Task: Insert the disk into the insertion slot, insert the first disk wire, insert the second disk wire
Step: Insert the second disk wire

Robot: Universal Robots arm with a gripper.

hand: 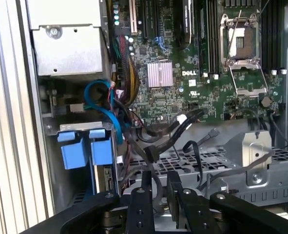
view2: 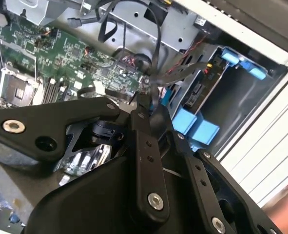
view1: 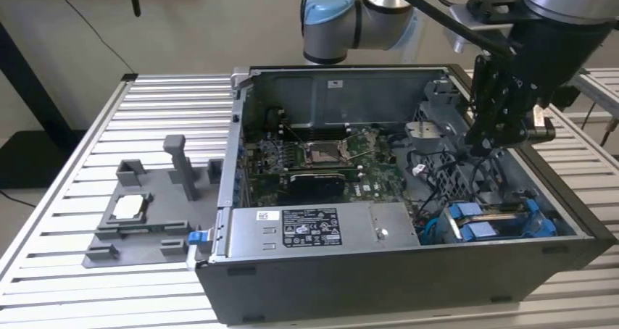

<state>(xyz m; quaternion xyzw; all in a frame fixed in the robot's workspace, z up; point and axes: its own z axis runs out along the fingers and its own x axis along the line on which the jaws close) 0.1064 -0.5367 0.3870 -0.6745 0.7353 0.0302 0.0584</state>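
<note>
Seating looks done: blue-framed silver disk [view1: 476, 222] in grey metal insertion slot [hand: 53, 129] at five o'clock; narrow jaws stand part open above unplugged black wire [hand: 153, 174].

The arm [view1: 387, 10] is made of silver-grey tubes with round joints, one closed by a light blue cap [view1: 327, 11]. Black cables [view1: 454, 19] run along it to a dark wrist block [view1: 559, 35]. The claw [hand: 159, 179] is matt black all over. In the second wrist view its flat, round-ended link bars [view2: 144, 161] are pinned with bright silver screws [view2: 155, 200] and a hollow rivet [view2: 13, 126].
</note>
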